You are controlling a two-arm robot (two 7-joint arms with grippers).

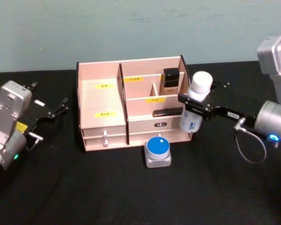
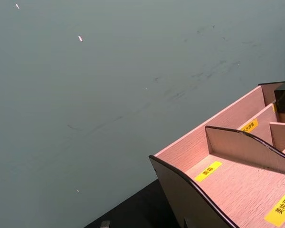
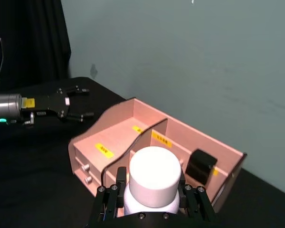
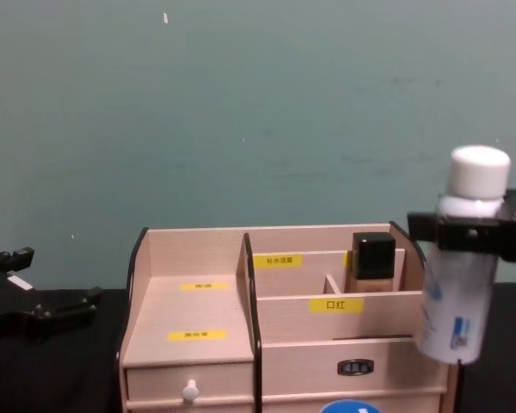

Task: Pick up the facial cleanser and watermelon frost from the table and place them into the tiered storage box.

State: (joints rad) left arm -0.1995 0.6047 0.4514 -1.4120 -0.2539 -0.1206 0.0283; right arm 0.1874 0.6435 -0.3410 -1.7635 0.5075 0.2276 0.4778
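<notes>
The right gripper [image 1: 195,106] is clamped around the upper body of a white-capped bottle [image 1: 200,85], one black finger on each side just below the cap. The right arm comes in from the right edge of the head view, its forearm level and its wrist pointing across toward the robot's left. The bottle is held almost upright, leaning slightly, right beside the right end wall of the storage box [image 1: 100,99]. In the chest view its base hangs clear of the black table [image 1: 131,197], and its cap stands higher than the top of the box.

The box sits at the middle of the table, with stepped compartments, yellow labels and a drawer at the bottom. A black-capped bottle [image 1: 171,77] stands in its back right compartment.

A blue-lidded jar [image 1: 158,149] rests on the table just in front of the box, near its right half.

The left gripper [image 1: 56,108] hangs at the left side, well apart from the box, fingers spread wide and holding nothing, pointing toward the box.
</notes>
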